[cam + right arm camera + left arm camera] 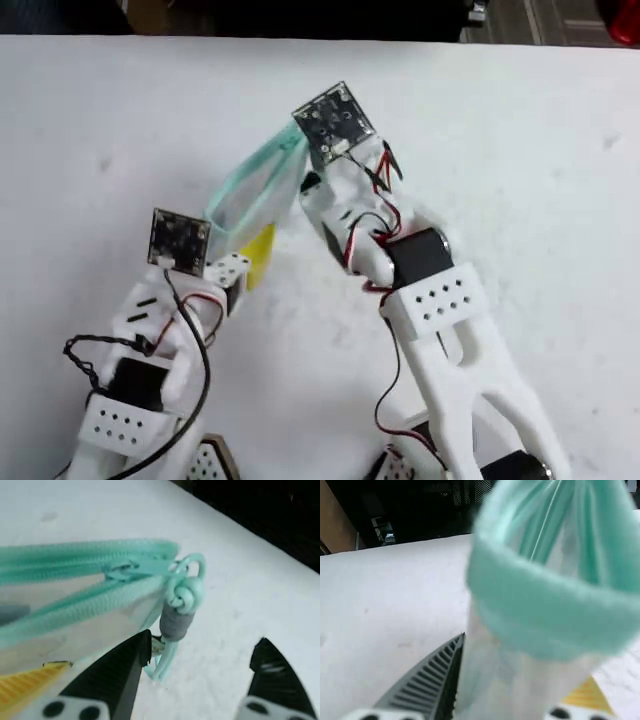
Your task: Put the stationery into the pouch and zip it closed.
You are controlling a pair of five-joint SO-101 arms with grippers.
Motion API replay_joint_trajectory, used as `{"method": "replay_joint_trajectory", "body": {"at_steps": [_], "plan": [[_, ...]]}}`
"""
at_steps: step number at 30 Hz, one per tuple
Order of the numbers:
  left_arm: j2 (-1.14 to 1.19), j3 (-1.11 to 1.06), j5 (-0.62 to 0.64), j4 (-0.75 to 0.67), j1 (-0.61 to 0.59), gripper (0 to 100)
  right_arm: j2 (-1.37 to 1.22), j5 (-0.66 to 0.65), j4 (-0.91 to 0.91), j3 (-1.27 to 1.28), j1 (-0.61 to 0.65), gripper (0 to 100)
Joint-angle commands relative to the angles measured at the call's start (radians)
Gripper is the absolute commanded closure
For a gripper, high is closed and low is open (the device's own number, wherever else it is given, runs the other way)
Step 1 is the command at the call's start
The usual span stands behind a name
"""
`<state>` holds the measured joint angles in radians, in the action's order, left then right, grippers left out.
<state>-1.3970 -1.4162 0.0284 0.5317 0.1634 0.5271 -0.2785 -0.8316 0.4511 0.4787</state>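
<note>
The pouch (pixel 250 195), clear with a mint-green zip rim, sits just off the centre of the bench (pixel 520 150) toward ten o'clock. It is propped up with its mouth gaping. Outside I can see one yellow left finger, low at the pouch's seven o'clock end; I cannot tell what the pouch holds. The left fingers (pixel 427 685) look closed on the pouch's clear wall at that same end. At the one o'clock end the pull cord (pixel 176 622), knotted above a grey sleeve, hangs just beside one of the right fingers (pixel 120 675). Those are spread apart and grip nothing. My worry is that if I close them from here, they may miss the cord or pinch the pouch wall instead. A hard pull could also drag the pouch out of the left grip and leave the zip stuck partway.
</note>
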Motion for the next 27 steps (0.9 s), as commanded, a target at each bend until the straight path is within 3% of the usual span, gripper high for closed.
{"method": "replay_joint_trajectory", "body": {"at_steps": [1,5,12,16,20,27], "plan": [[-0.015,0.026,-0.008,-0.023,0.015,75,-0.047,-0.046,0.105,-0.011,0.016,70.1],[-0.015,0.026,-0.008,-0.023,0.016,75,-0.128,-0.054,0.188,-0.009,0.007,71.7],[-0.015,0.026,-0.008,-0.023,0.016,75,-0.082,-0.054,0.352,-0.009,-0.007,98.1],[-0.015,0.026,-0.008,-0.023,0.016,76,0.042,-0.054,0.364,-0.009,-0.018,98.2],[-0.015,0.028,-0.009,-0.023,0.018,84,0.125,-0.049,0.363,-0.008,-0.002,98.1],[-0.015,0.028,-0.009,-0.023,0.03,85,0.085,-0.052,0.363,-0.133,0.153,97.8]]}}
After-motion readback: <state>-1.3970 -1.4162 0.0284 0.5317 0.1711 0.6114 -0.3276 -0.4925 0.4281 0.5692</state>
